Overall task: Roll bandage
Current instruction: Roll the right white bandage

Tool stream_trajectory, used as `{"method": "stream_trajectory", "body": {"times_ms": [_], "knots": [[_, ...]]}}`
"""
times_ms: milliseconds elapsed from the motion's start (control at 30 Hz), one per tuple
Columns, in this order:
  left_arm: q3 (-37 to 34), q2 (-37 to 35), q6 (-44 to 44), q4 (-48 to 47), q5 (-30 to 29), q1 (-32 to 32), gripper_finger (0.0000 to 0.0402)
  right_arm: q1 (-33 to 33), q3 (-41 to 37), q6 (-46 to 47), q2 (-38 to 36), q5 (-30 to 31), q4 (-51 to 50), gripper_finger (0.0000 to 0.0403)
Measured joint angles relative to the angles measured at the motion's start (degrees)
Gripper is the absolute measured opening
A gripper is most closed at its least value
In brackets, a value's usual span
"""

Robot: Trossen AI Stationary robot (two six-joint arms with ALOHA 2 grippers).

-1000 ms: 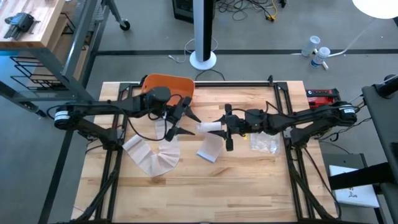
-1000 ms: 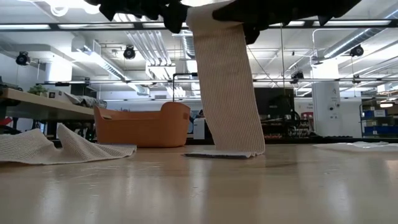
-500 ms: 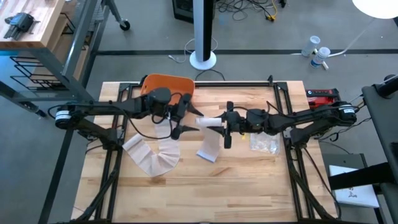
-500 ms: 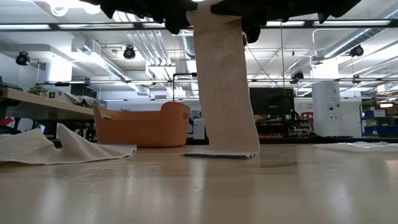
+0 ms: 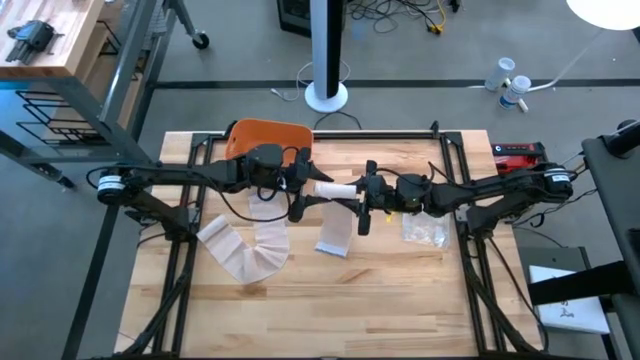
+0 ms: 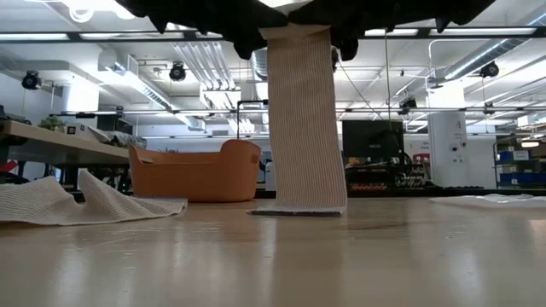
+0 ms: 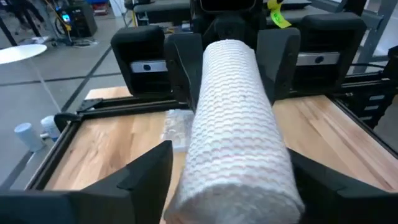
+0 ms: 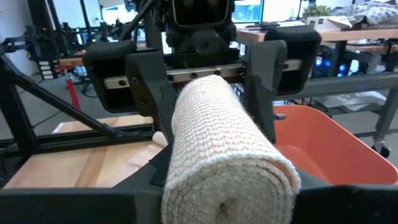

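A rolled white bandage (image 5: 337, 190) hangs level above the table's middle, its axis running left to right. Its loose tail (image 6: 303, 119) drops straight down, and the tail's end (image 5: 333, 247) lies on the wood. My right gripper (image 5: 357, 195) is shut on the roll's right end. My left gripper (image 5: 312, 188) stands open at the roll's left end (image 7: 236, 180), one finger on each side of it. A second bandage (image 5: 245, 250) lies unrolled and crumpled on the table at the left. My left gripper's fingers (image 8: 152, 84) flank the roll's left end, level from the table's left; I cannot tell whether they touch it. My right gripper pinches the roll's right end (image 7: 227, 53) between its two fingers (image 7: 181, 68). They come level from the table's right and lie along the roll. The roll is held clear of the table, with only the tail's end resting on it.
An orange basket (image 5: 268, 138) stands at the far left of the table. A clear plastic bag (image 5: 424, 230) lies under the right arm. Bare wood stretches along the near edge (image 5: 330, 320).
My left gripper has gone toward the table's right edge, up to the roll, until its open fingers stand around the roll's left end. The hanging tail, slanted before, now hangs nearly straight down.
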Motion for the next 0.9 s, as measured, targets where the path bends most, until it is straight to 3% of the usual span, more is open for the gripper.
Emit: {"method": "stream_trajectory", "body": {"times_ms": [267, 400, 533, 700, 900], "knots": [[0.09, -0.5, 0.62, -0.32, 0.29, -0.04, 0.0137, 0.23, 0.04, -0.96, -0.02, -0.29, 0.27, 0.0126], [0.09, -0.5, 0.57, -0.59, 1.11, -0.07, 0.0095, 1.41, 0.04, -4.07, -0.02, -0.05, 0.01, 0.0152], [0.13, -1.81, -0.28, -0.4, 5.13, -0.06, 0.0096, 2.97, 0.04, -7.58, -1.74, -1.05, -1.54, 0.0194], [0.22, -4.35, 0.65, -0.62, 5.47, 0.19, 0.012, 3.26, 0.04, -8.48, -6.45, -1.44, -8.08, 0.0247], [0.22, -6.13, 9.11, -2.16, 5.9, 0.09, 0.0113, 3.56, 0.04, -6.32, -11.26, -0.12, -8.68, 0.0293]]}}
